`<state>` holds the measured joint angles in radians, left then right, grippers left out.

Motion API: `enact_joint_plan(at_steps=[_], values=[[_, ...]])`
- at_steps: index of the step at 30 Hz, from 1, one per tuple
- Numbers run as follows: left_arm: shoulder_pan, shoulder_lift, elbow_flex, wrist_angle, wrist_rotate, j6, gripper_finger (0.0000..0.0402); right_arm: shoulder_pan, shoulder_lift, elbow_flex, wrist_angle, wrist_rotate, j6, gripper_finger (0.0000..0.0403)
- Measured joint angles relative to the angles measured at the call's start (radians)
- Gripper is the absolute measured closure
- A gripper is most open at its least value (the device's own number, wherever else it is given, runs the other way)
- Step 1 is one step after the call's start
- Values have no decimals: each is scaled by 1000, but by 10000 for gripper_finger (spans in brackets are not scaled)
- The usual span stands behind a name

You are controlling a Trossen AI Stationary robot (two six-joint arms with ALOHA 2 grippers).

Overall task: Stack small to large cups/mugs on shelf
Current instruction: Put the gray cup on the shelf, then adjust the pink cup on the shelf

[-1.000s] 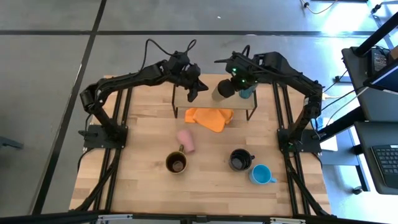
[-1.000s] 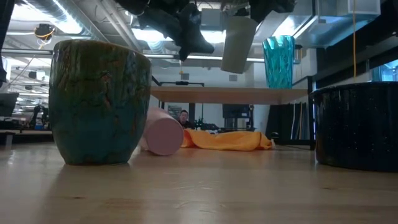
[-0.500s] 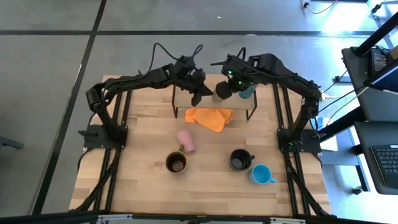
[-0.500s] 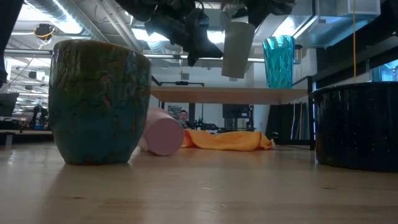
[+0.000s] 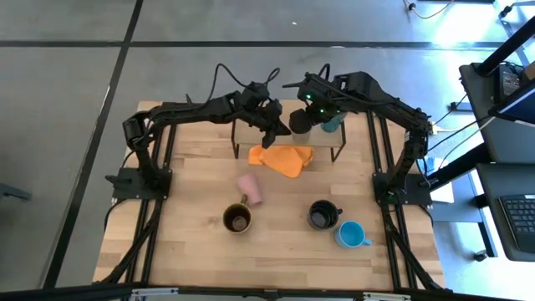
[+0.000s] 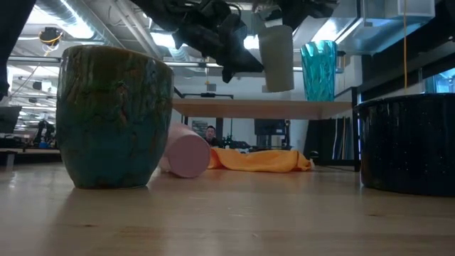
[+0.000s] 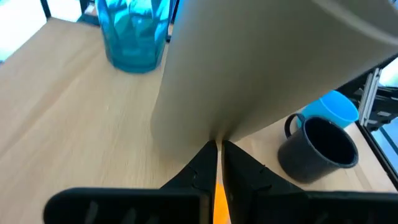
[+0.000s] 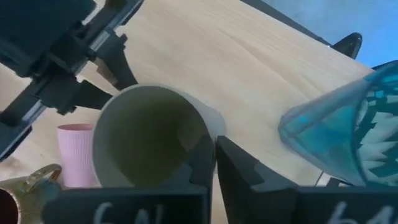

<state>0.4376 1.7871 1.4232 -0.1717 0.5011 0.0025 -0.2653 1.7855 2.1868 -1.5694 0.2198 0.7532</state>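
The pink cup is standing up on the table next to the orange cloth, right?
Not quite. The pink cup is lying on its side, not standing up. The low view shows it tipped over on the table next to the orange cloth.

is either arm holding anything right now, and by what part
The right gripper holds the olive-grey cup by its rim, one finger inside and one outside, above the shelf. The left gripper is shut and holds nothing, its tips at the cup's side.
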Motion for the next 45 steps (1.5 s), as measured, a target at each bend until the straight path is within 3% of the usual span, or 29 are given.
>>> enact_joint_plan(at_steps=[35, 45], values=[[15, 7, 1, 1, 7, -1, 383, -8, 0, 13, -4, 15, -72, 351], [16, 6, 1, -9, -4, 9, 383, 133, -4, 171, 0, 35, -53, 351]])
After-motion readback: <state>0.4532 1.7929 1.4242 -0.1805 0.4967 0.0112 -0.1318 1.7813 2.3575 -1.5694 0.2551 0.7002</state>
